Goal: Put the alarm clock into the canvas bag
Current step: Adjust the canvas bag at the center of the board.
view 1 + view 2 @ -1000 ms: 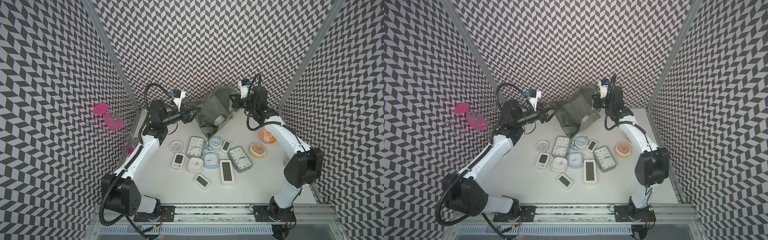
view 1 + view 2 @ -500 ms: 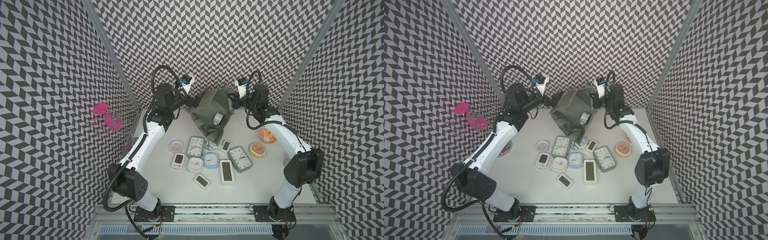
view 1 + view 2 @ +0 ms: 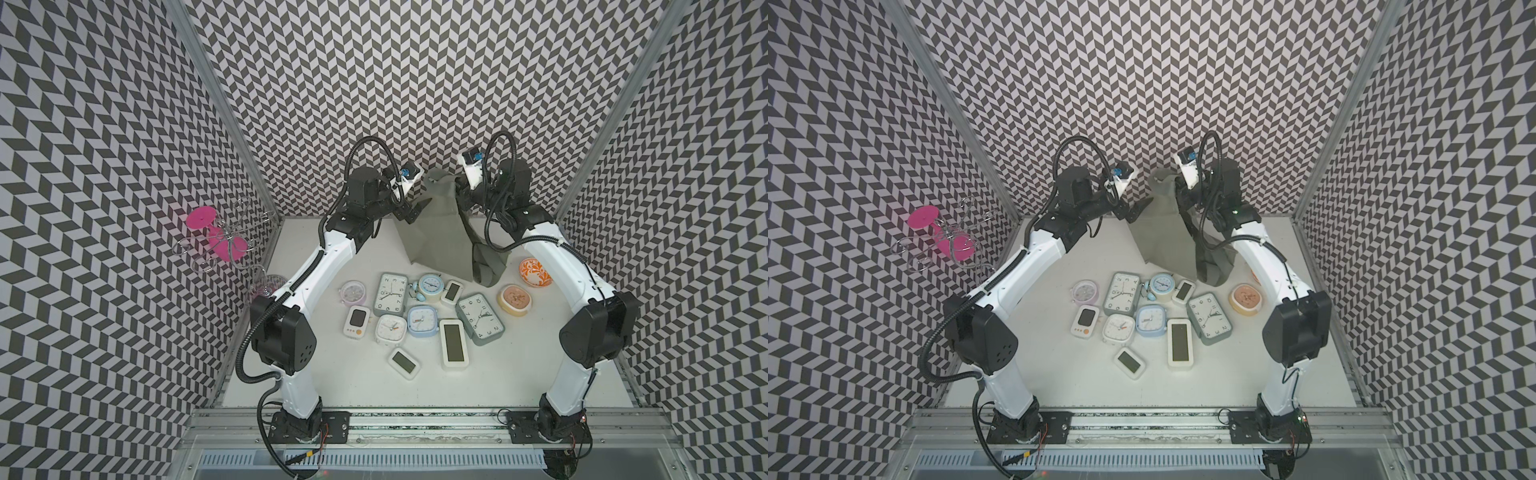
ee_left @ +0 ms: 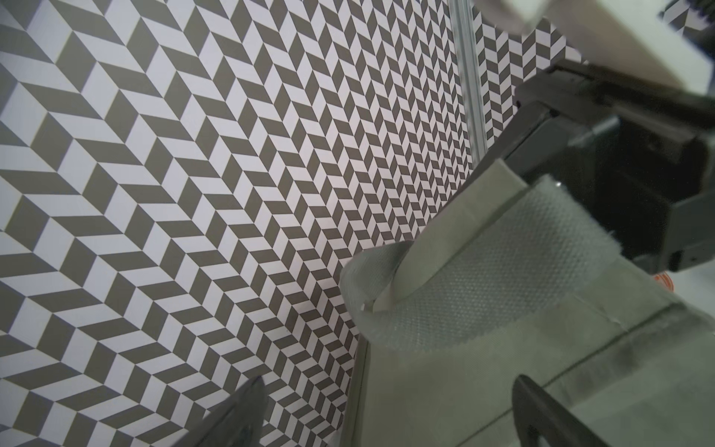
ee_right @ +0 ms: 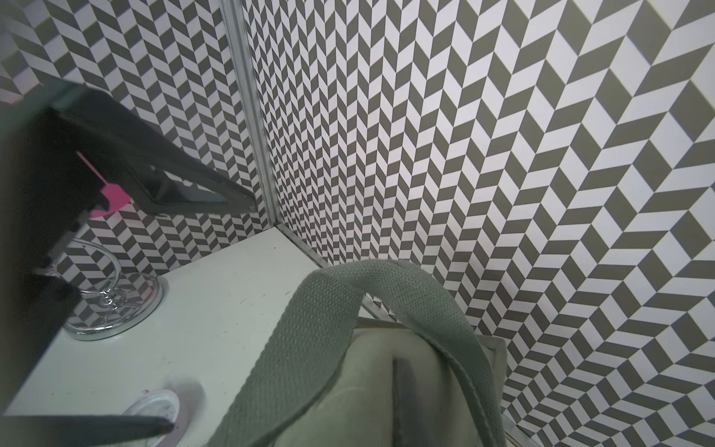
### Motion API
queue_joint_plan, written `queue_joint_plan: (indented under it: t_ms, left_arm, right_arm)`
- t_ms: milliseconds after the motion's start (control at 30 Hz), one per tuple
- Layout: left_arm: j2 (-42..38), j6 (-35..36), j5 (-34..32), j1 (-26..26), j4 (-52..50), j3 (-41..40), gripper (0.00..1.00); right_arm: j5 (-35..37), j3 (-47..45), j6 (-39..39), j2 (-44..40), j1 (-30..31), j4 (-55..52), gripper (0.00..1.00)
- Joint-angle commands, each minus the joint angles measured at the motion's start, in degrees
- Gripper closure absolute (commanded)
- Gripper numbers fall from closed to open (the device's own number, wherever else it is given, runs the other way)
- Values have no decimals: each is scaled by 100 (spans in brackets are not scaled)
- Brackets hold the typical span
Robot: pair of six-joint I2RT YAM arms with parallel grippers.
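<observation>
A robotics lab test cell — a white tabletop [image 3: 353,390] boxed in on three sides by black-and-white chevron panels [image 3: 415,83] on aluminium posts [image 3: 230,124], with two white robot arms [image 3: 328,262] bolted to a metal rail [image 3: 415,419] along its front edge.

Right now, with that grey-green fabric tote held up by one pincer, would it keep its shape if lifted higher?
Probably not: the grey-green fabric tote sags, creased, below the right pincer, so it looks floppy. Its woven strap dangles and may swing. Held by one pinch, it seems light.
</observation>
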Motion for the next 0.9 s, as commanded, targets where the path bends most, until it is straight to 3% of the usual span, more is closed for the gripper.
queue_joint_plan:
  t_ms: [0,167,400,867]
  left_arm:
    - [-533,340,108,-13,283,-320,1]
    - [-1232,1272,-5,-376,582,-1116,1]
    - [-1023,1813,263,-413,469,-983,4]
    - [-294,1578,511,-379,298,-617,15]
  right_arm:
    - [64,378,-435,3,41,618,100]
    - [-120,351,-872,39,83,476,100]
    - [-902,63,-1297,-209,127,225,100]
    - [-1290,-860,-1542,-728,157,428,100]
